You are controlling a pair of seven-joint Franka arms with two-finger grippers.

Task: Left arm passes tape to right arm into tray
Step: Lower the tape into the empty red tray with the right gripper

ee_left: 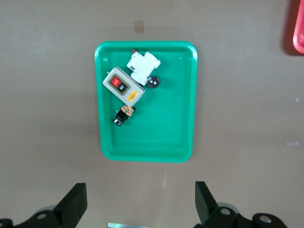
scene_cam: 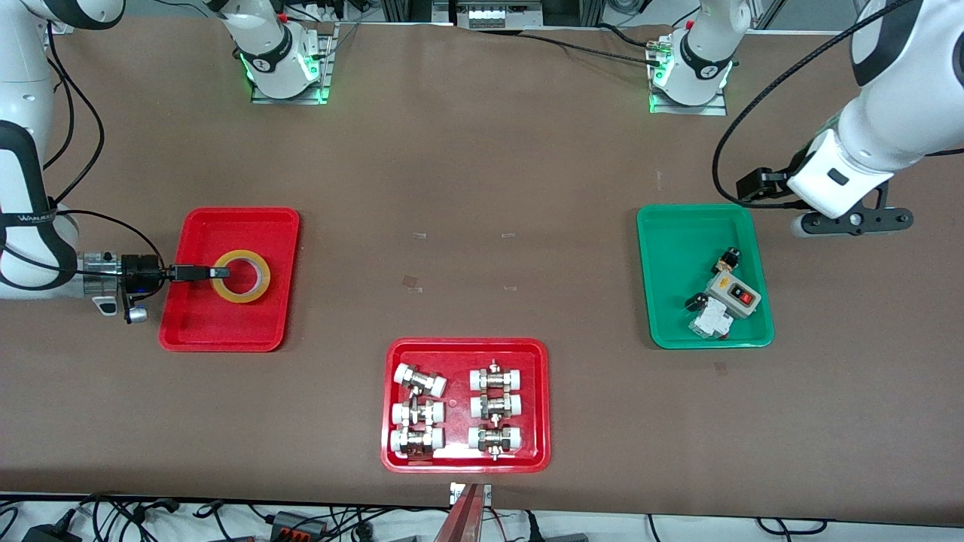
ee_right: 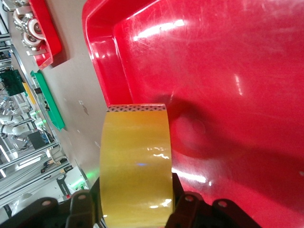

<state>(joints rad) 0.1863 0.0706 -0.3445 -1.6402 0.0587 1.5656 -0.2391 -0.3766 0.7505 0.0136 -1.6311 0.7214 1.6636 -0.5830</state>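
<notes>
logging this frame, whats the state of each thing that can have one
tape: held by the right end effector, over the plain red tray
right end effector: shut on the tape's wall
left end effector: open, empty, moving above the table beside the green tray
plain red tray: holds nothing but the tape over it
green tray: holds a switch box and small parts
red fittings tray: holds six fittings

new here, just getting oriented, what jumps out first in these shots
The yellow tape, gripped by the right gripper over the plain red tray at the right arm's end. Nearest the camera, another red tray holds metal fittings. The left gripper is moving, open, beside the green tray.
</notes>
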